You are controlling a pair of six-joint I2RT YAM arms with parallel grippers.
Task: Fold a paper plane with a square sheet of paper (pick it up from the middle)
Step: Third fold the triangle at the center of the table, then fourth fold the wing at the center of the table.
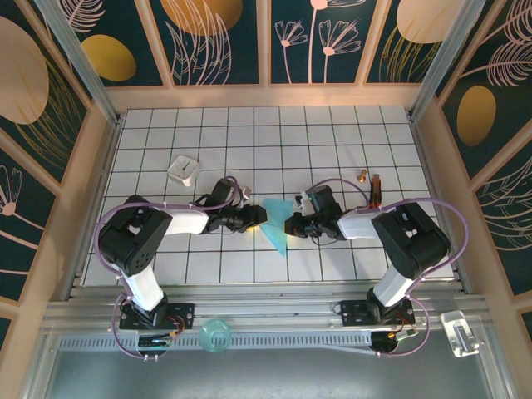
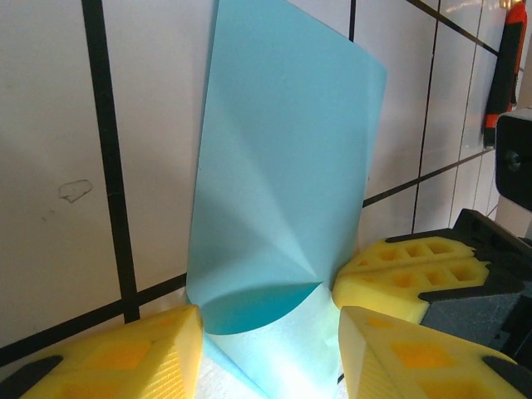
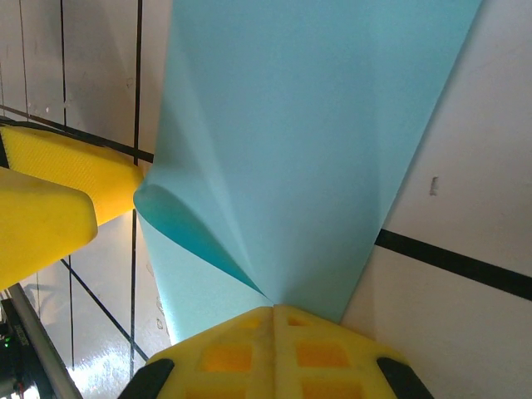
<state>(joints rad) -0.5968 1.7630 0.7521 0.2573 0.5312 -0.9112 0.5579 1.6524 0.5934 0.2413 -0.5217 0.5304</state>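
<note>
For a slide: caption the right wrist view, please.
Right gripper shut on the curling light-blue paper sheet over the gridded table.

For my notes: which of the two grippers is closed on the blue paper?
The right gripper: its jaws are shut on the sheet of paper, while the left gripper's jaws stand apart.

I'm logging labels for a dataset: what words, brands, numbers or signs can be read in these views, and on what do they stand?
No text can be read in any view.
The square sheet of paper is plain light blue and unprinted.
The white block and the gridded table show no lettering.
The wall panels carry drawn plants and ovals, no words.
The orange tool is too small to tell.
</note>
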